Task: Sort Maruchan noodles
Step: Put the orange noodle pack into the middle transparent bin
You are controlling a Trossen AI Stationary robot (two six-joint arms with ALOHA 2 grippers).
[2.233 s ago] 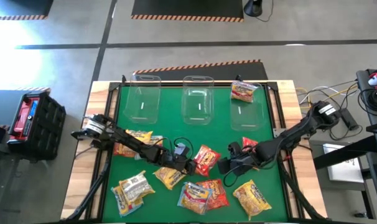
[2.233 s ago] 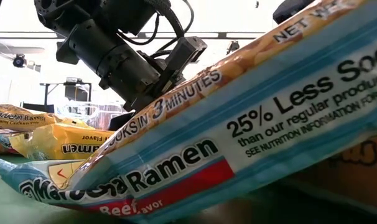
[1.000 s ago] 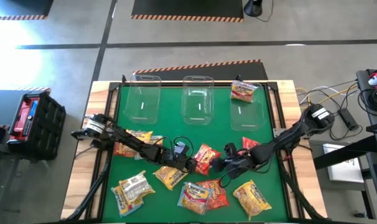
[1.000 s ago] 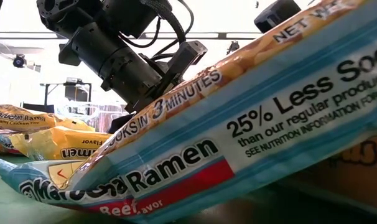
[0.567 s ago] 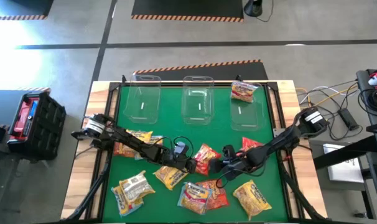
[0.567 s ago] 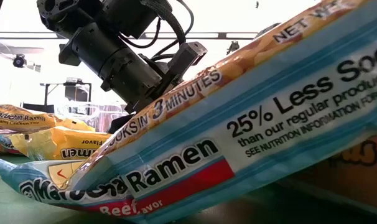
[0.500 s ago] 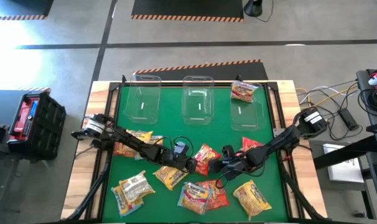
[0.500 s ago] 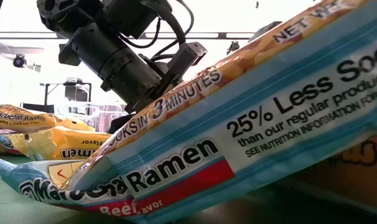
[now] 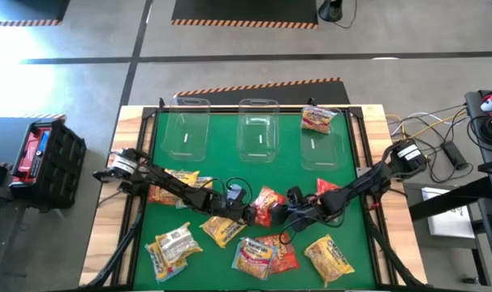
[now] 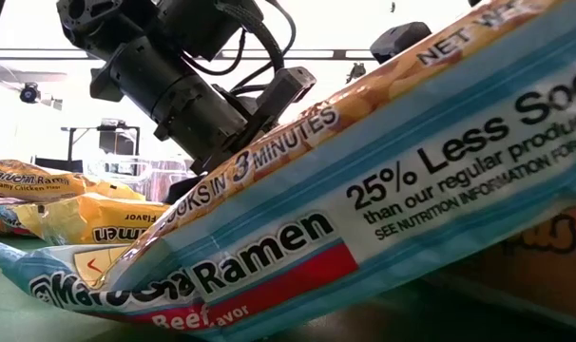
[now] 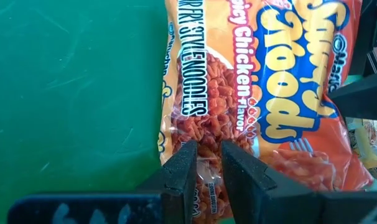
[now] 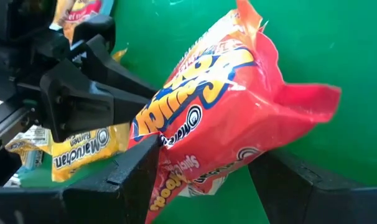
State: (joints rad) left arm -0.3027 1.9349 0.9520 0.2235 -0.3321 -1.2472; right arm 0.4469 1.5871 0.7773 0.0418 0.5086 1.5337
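A red Spicy Chicken packet of Maruchan noodles sits mid-table between my two grippers. My left gripper reaches it from the left and is shut on it. My right gripper comes from the right and is open, one finger on each side of the packet. Several more packets in yellow, red and pale kinds lie on the green mat near the front edge. One packet lies in the far right bin. My left gripper pinches the red packet's end near one corner between its two fingers, which come from the table's left. The packet stretches away from the fingers toward my right gripper, tilted. My right gripper's finger lies close against the packet's side; whether it touches, I cannot tell.
Three clear bins stand in a row along the far edge. A yellow-orange packet lies under my left arm and a red one under my right arm. A blue-and-red beef packet fills most of the low view.
My right gripper has moved toward the table's left, closer to the red packet and my left gripper, and now straddles the packet. My left gripper has kept its hold and stayed where it was.
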